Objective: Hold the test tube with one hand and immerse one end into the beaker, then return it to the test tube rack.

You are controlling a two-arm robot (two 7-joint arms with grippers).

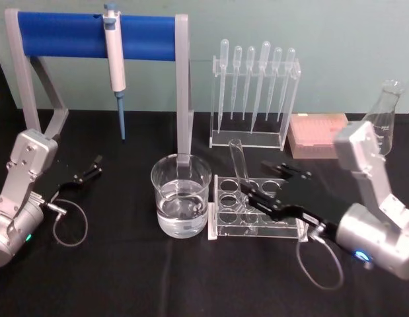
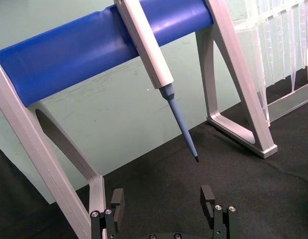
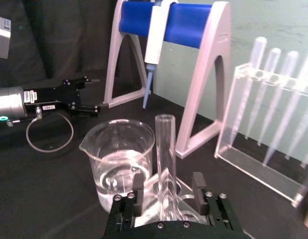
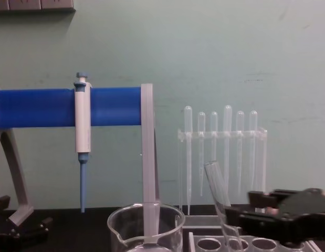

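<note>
The test tube [image 1: 238, 160] stands tilted in a clear rack [image 1: 257, 228], just right of the beaker [image 1: 181, 195], which holds water. My right gripper [image 1: 256, 178] is open at the rack. In the right wrist view the tube [image 3: 165, 144] rises between its two fingers [image 3: 198, 188] with a gap on each side, and the beaker [image 3: 121, 159] is close beside it. From the chest, the tube [image 4: 220, 202] leans just ahead of the right gripper [image 4: 257, 212]. My left gripper [image 1: 90, 169] rests open and empty at the far left of the table, with nothing between its fingers [image 2: 208, 199].
A grey stand with a blue bar [image 1: 92, 36] holds a white and blue pipette [image 1: 115, 63] behind the beaker. A clear rack of plastic pipettes [image 1: 254, 92] stands at the back. A pink box [image 1: 316, 132] and a conical flask [image 1: 384, 115] sit at the back right.
</note>
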